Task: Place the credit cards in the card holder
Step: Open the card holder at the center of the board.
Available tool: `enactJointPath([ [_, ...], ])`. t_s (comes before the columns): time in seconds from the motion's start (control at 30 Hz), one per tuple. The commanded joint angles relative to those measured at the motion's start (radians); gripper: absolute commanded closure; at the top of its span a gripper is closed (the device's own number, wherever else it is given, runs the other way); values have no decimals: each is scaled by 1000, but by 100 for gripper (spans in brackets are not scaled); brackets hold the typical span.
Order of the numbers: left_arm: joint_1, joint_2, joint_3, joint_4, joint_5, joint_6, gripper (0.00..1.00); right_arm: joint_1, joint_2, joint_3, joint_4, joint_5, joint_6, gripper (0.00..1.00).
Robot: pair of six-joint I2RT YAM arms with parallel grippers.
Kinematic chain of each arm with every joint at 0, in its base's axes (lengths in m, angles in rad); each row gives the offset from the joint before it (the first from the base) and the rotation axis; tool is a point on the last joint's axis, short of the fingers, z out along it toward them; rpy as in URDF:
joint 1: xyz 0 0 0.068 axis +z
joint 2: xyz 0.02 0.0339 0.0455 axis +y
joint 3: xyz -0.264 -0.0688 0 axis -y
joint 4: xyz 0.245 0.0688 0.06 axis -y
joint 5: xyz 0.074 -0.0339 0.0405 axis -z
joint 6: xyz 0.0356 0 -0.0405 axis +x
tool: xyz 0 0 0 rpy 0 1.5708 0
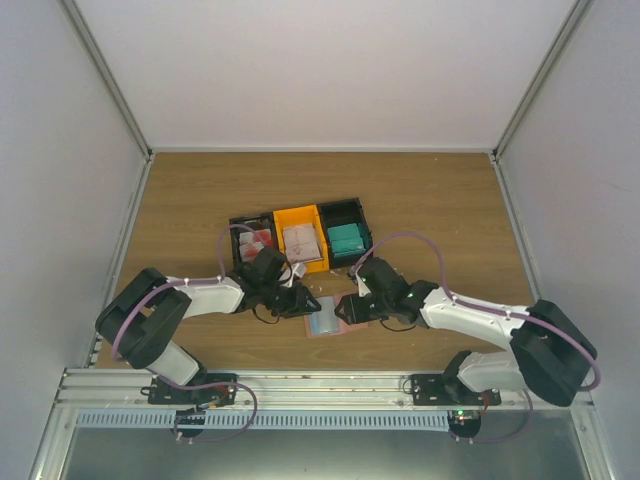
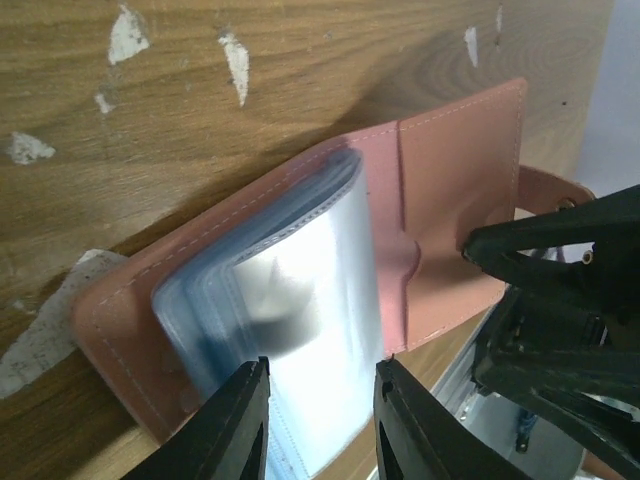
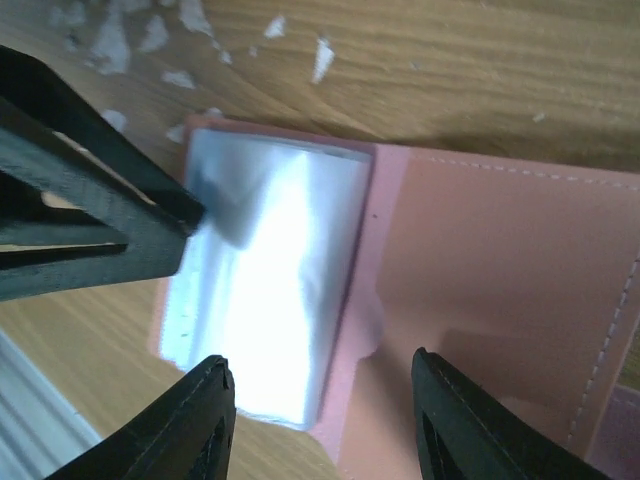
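Note:
The card holder lies open on the table in front of the bins, its reddish-pink cover spread flat and its clear blue-tinted pockets fanned up. My left gripper hovers open over the pockets' near edge, holding nothing. Open as well, my right gripper straddles the fold between pockets and cover. In the top view the left gripper and right gripper flank the holder. The credit cards sit in the bins: white-and-red, pale, teal.
The row of black and orange bins stands just behind the holder. White paper scraps dot the wood near it. In the right wrist view a left finger rests at the pockets' corner. A metal rail runs along the near edge.

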Motion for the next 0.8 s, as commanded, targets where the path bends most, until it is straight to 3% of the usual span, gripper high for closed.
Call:
enactJointPath([
  [0.0,-22,24,19,-21,-63,6,67,17,56,-3,-31,54,9,49],
  [0.57,-76,60,56,56,-4,-23,67,29,119,-70,44,69,60,52],
  [0.77,-82,43,75,48,-1,-9,73,29,115,-64,42,87,64,55],
])
